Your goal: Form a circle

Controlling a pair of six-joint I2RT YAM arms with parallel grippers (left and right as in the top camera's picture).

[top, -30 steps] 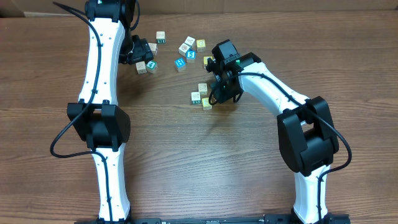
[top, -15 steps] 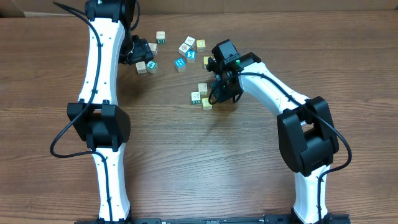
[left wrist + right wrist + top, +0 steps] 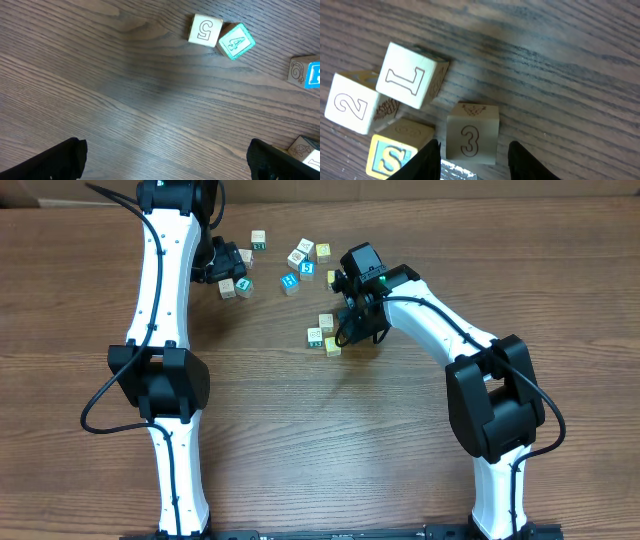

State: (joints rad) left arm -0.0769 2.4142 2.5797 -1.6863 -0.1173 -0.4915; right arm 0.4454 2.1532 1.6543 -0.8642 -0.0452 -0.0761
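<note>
We see the circle (image 3: 323,334) as a tight cluster of four tiny cubes on the wooden surface (image 3: 300,430). The pale L cube (image 3: 410,75) sits askew, pressed against the pale 2 cube (image 3: 349,104). Below them lies the yellow S cube (image 3: 394,154) with its yellow letter. The pale 3 cube (image 3: 471,134) lies flat near it, slightly apart from the L cube.

My left arm (image 3: 160,280) and right arm (image 3: 435,325) are white with black joints. Black cables (image 3: 100,395) run along them; a green light (image 3: 381,279) marks my right wrist.
</note>
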